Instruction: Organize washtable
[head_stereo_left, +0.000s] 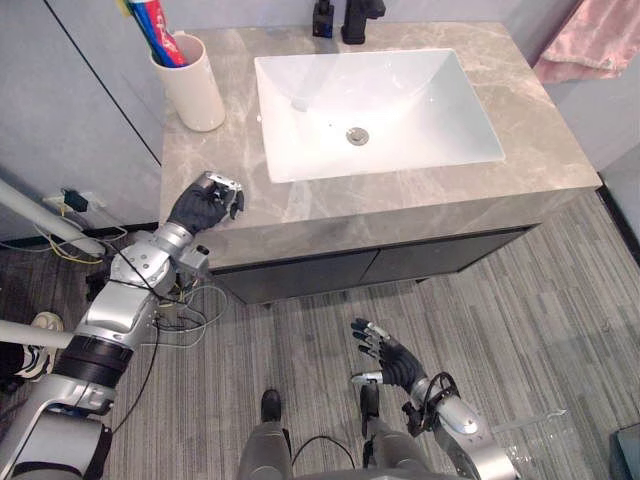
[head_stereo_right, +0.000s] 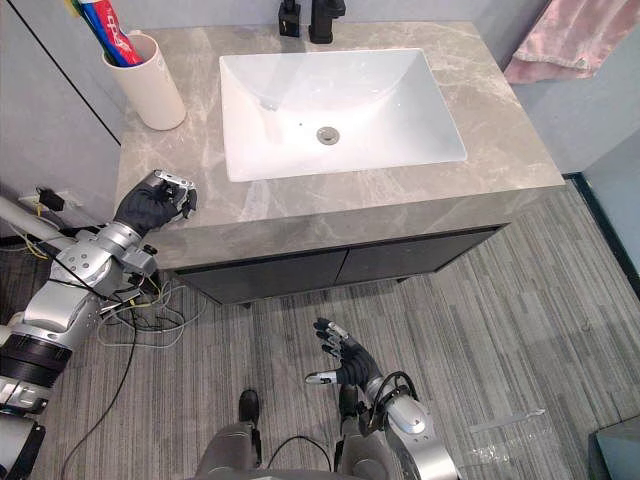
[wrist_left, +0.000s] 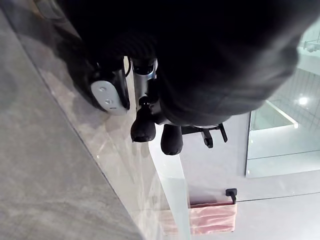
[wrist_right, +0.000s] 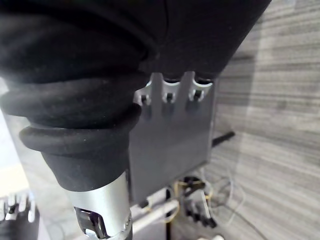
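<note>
Your left hand (head_stereo_left: 200, 208) rests on the washtable (head_stereo_left: 420, 190) near its front-left corner, just in from the front edge. Its fingers are curled under toward the stone, and they are closed on a small item, so the hand is carrying something rather than empty. The white cup (head_stereo_left: 195, 90) stands upright at the back-left corner, well apart from that hand and just beside the left rim of the sink (head_stereo_left: 400, 110). A red-and-blue toothpaste tube (head_stereo_left: 160, 28) leans out of it toward the wall, likely because the cup is the tidy home for loose items. Whether toothbrushes sit in with it is hard to tell. The basin holds nothing but its drain (head_stereo_left: 357, 135), and the black faucet (head_stereo_left: 360, 18) stands at the back edge behind it. A pink towel (head_stereo_left: 595, 40) hangs off beyond the back-right corner. Your right hand (head_stereo_left: 385, 355) hangs low over the floor in front of the cabinet with its fingers spread and relaxed, holding nothing and kept clear of the work. With no loose item lying on the stone, you can judge the tidying close to finished.
</note>
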